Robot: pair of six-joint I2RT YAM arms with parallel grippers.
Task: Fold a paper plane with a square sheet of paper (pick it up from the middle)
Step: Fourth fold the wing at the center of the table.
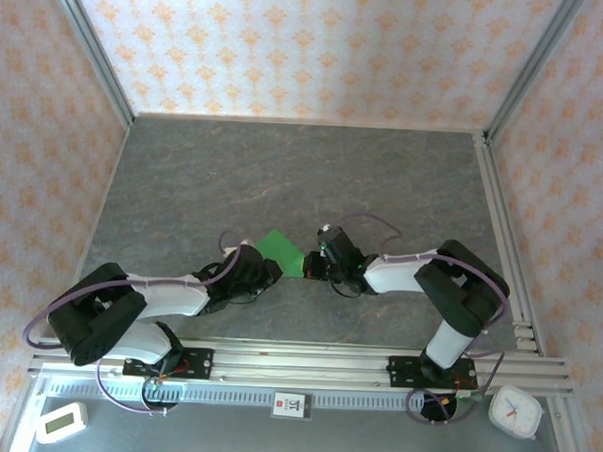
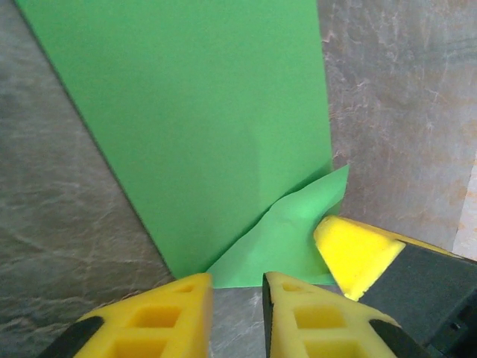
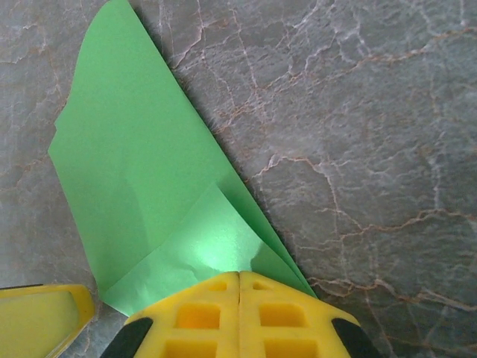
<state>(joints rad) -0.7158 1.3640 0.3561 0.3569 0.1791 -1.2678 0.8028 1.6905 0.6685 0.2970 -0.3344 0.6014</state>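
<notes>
The green sheet of paper lay flat on the grey counter, between the two arms and near the counter's middle. One corner was folded over into a small triangular flap.

The right end effector had its yellow fingers pressed together with no gap, and their tips sat on the flap's edge. Whether any paper was caught between them could not be told.

The left end effector stood just at the sheet's near edge, beside the flap. Its jaws were parted only narrowly, with bare counter showing in the gap and nothing held.
</notes>
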